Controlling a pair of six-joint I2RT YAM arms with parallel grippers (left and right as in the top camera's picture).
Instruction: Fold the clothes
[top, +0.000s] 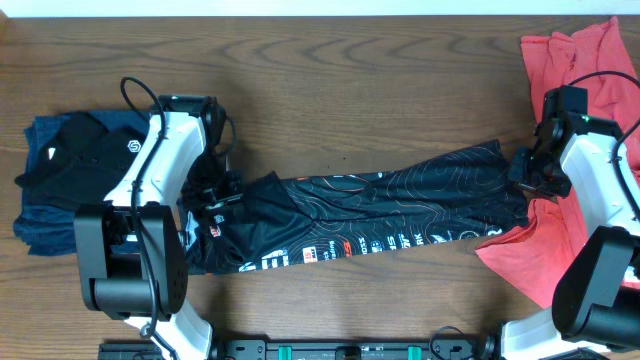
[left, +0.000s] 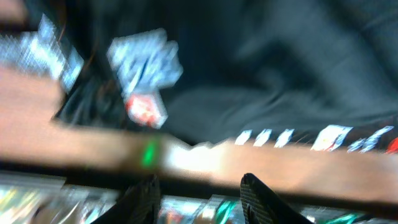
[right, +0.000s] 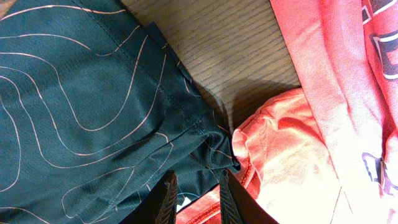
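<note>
Black shirt (top: 400, 200) lies stretched (coral shirts (top: 590, 60) beside)

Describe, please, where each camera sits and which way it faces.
Overhead: above the table, facing straight down on the black shirt; both arms show.
Left wrist: on the left arm, facing the blurred black shirt and table edge; left gripper at bottom.
Right wrist: on the right arm, facing down on the shirt's hem beside coral shirts; right gripper at bottom.
Shared: overhead and right wrist both show the shirt's wavy lines.
</note>
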